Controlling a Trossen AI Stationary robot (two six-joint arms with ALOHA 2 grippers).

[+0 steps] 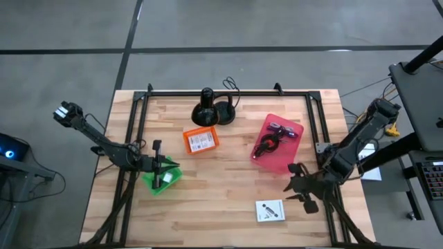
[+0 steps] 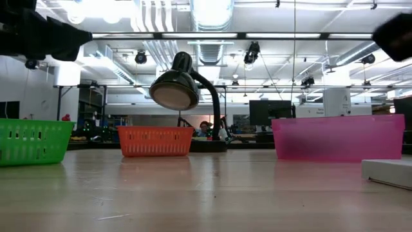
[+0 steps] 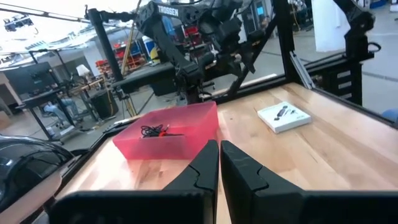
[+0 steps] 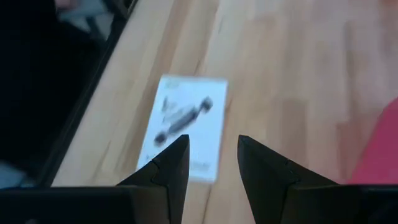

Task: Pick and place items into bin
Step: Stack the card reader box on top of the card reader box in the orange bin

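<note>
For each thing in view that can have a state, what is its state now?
Left gripper: shut, holding nothing, over the green bin.
Right gripper: open, holding nothing, near the white card.
White card: flat on the table, outside any bin.
Pink bin: holds a black cable.
Orange bin: holds another card.
Lamp: unlit.
</note>
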